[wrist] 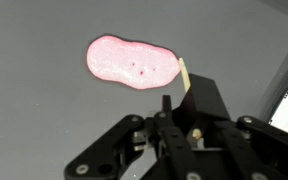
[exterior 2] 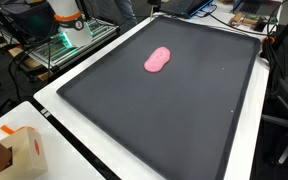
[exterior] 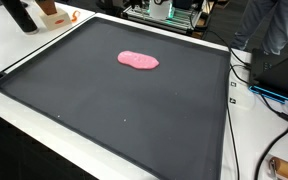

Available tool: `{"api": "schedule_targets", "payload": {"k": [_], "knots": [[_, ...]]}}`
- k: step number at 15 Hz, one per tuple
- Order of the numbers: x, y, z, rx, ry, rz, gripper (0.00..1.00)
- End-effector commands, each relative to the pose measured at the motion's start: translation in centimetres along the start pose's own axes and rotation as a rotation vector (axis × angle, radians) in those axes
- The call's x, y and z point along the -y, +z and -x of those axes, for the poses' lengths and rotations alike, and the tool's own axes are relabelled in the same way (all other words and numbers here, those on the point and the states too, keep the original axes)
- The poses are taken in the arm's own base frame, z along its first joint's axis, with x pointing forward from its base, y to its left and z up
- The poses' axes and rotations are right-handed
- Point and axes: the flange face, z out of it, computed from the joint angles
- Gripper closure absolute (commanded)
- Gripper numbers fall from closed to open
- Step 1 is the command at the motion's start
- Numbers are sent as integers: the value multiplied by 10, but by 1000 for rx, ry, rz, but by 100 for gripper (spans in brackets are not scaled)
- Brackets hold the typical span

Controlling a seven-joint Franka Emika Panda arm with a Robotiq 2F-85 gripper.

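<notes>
Wrist view: looking down past the claw at lower centre of frame; reading its fingertips as lying apart, a black block with a thin tan tip between them. Finding it hovering just right of and below a pink blob, tan tip close to the blob's right end; not managing to tell contact. Seeing the pink blob lying flat on the black mat, upper middle of frame, elongated, rounded, faintly speckled. In both exterior views, picking it out on the mat, upper centre of frame: pink blob running sideways, pink blob running diagonally. Noting the black mat covering most of the desk. Spotting a cardboard box at lower left, off the mat, and cables trailing down the right side.
</notes>
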Motion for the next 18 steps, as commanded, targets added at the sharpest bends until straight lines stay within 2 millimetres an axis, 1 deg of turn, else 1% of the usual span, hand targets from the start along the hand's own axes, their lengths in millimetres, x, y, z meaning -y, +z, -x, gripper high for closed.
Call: {"api": "schedule_targets", "payload": {"k": [1, 4, 5, 7, 9, 11, 15, 18], "knots": [[0, 0, 0, 1, 0, 0, 75], [0, 0, 0, 1, 0, 0, 75], [0, 0, 0, 1, 0, 0, 94], [14, 3, -6, 4, -19, 43, 94], [34, 7, -13, 1, -68, 104, 94], [61, 18, -21, 4, -124, 191, 94], [111, 50, -36, 40, -219, 377, 94], [135, 76, -42, 79, -258, 508, 94]]}}
